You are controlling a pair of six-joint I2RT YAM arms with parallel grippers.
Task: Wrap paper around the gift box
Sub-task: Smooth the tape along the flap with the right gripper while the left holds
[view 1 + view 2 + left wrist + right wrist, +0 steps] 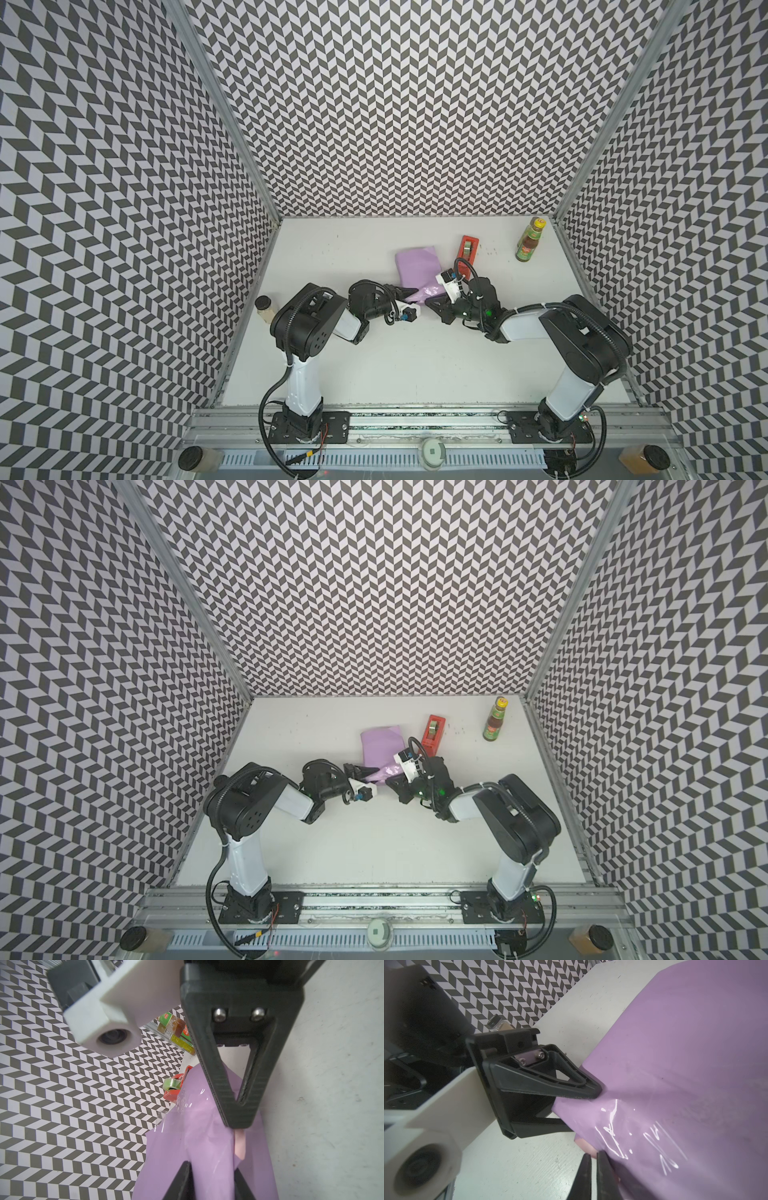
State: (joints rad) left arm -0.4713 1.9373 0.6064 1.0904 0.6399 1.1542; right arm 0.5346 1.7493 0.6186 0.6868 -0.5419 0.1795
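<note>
White table (581,1012), lilac paper (685,1064), left gripper (211,1165) and right gripper (593,1154) clamped on its end

**Hidden and cut-off parts.** I cannot find the gift box in any view; the paper (417,266) covers whatever lies within its folds. In the right wrist view, one finger (550,1122) of the left gripper (583,1108) runs under the paper, so its tip is hidden. The picture's edge cuts off the right gripper (593,1155). In the left wrist view, that gripper masks part of the sauce bottle (176,1028), and the paper masks one end of the tape dispenser (173,1086). At the bench's left edge, the left arm (309,320) partly covers a jar (265,309).
</note>
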